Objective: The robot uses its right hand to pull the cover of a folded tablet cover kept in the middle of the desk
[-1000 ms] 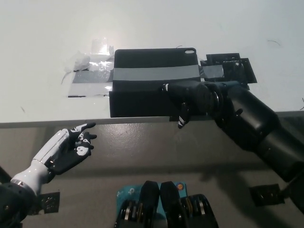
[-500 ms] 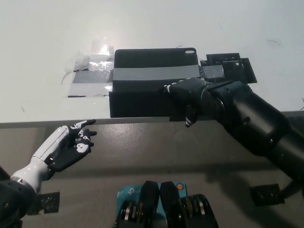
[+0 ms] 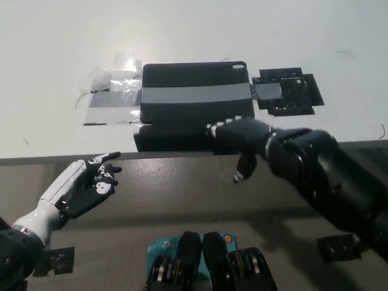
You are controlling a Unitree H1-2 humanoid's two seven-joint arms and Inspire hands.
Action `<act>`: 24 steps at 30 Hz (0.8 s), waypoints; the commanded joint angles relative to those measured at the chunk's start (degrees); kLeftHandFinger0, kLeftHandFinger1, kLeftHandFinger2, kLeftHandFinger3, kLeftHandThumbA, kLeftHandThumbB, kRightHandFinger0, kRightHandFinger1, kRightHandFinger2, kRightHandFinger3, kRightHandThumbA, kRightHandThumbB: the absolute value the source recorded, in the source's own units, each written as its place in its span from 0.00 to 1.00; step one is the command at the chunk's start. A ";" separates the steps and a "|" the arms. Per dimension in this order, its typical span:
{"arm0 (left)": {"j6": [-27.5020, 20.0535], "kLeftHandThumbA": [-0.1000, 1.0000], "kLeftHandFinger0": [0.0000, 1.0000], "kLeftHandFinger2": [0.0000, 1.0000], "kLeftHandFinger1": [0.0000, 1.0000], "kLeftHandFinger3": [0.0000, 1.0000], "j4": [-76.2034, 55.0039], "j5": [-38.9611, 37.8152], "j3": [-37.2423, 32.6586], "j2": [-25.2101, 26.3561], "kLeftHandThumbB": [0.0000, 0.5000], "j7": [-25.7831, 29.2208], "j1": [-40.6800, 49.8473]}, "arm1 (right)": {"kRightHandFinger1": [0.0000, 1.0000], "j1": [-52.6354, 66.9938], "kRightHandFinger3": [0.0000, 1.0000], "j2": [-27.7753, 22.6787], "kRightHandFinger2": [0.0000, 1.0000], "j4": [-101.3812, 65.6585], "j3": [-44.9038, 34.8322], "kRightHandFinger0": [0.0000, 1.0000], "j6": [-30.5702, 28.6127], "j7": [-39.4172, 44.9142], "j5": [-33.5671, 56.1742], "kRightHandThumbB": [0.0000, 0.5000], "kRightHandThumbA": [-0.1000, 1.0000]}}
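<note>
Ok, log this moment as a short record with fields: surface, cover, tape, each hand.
surface: white desk
cover: black tablet cover, lying flat near the desk's front edge
tape: grey strip across the cover, running onto the desk on both sides
right hand: black, at the cover's front edge; grip cannot be told
left hand: white, open, resting below the desk edge

The tablet cover is black, crossed by a grey tape band. The desk under it is white. The right hand is black with pale fingertips; the left hand is white with black patches.
</note>
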 commanded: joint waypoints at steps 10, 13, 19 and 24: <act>0.79 1.00 0.77 0.95 0.84 1.00 -1.36 -0.21 0.75 2.28 0.11 -0.50 -2.63 | 1.00 7.40 1.00 3.38 1.00 -2.20 -11.81 1.00 5.07 -1.39 6.14 1.00 1.00; 0.79 1.00 0.77 0.95 0.84 1.00 -1.08 -0.10 0.87 2.17 0.19 -0.40 -2.56 | 1.00 8.94 1.00 3.69 1.00 -1.75 -14.36 1.00 5.19 -1.41 7.75 1.00 1.00; 0.79 1.00 0.75 0.97 0.85 1.00 -0.44 -0.18 1.05 2.00 0.21 -0.58 -2.68 | 1.00 11.59 1.00 2.62 1.00 -6.58 -16.50 1.00 4.99 -1.28 9.21 0.89 1.00; 0.30 1.00 0.74 0.95 0.83 1.00 0.17 -0.18 0.98 2.19 0.22 -0.89 -2.05 | 1.00 15.96 1.00 2.13 1.00 -18.37 -23.82 1.00 5.40 -1.74 16.67 0.68 1.00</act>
